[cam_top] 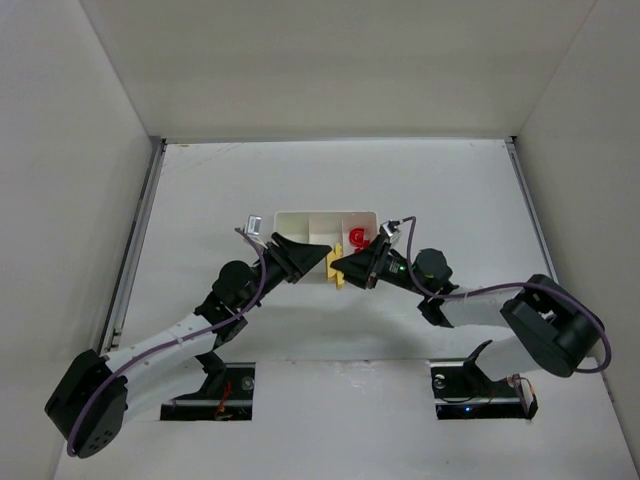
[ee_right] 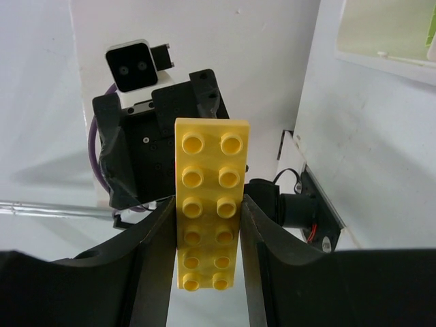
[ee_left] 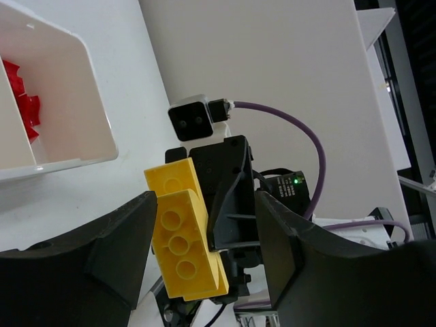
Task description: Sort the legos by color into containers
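- Yellow, hard plastic: we judge the yellow lego [ee_right: 208, 163] to be light, stiff and a little slick on its smooth long sides, with nothing fragile about it. The studded face gives poor purchase, so we would take it across the two flat long sides.
- The left wrist view shows a step along it, so we think it may be two bricks pressed together. We cannot be sure.
- The right gripper [ee_right: 208, 218] is pinching it exactly that way. Its fingers are pressed to both long sides of the lower half, and the upper half stands free.
- From above, the lego is held up between the two grippers, the right one at its 3 o'clock and the left one at its 9 o'clock.
- The left gripper [ee_left: 204, 204] is spread wide. The free end sits inside its jaws, close to one finger, but we see no clamping.
- The tray [cam_top: 292, 225] lies at the lego's 12 o'clock, just beyond it, and the red legos [cam_top: 357, 238] sit in its right compartment at about 1 o'clock.
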{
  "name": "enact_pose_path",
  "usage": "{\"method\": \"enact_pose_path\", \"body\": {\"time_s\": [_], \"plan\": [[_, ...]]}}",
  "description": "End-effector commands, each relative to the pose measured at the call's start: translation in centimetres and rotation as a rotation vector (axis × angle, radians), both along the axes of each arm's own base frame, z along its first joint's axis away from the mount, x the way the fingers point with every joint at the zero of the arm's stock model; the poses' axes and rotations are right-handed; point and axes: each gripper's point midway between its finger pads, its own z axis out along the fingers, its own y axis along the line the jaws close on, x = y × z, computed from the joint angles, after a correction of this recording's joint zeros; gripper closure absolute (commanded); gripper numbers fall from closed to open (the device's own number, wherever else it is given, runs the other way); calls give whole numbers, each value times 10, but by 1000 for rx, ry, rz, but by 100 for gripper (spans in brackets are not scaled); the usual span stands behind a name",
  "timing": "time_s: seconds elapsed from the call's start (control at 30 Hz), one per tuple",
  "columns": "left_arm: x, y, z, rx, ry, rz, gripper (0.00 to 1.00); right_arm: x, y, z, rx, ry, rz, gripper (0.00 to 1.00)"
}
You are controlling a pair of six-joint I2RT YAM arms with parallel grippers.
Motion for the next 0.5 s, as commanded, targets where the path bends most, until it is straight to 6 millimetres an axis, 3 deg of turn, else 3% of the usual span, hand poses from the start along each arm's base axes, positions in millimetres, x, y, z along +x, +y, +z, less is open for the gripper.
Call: {"method": "enact_pose_path", "body": {"time_s": [0.0, 0.33, 0.47], "plan": [[-5, -1, 15, -49, -55, -17, 45, -5, 5, 40, 118, -95, 29, 63], [4, 9, -4, 6, -20, 32, 46, -10, 1, 46, 126, -118, 28, 62], [1, 2, 1, 1, -32, 12, 45, -8, 3, 41, 118, -109, 32, 62]]}}
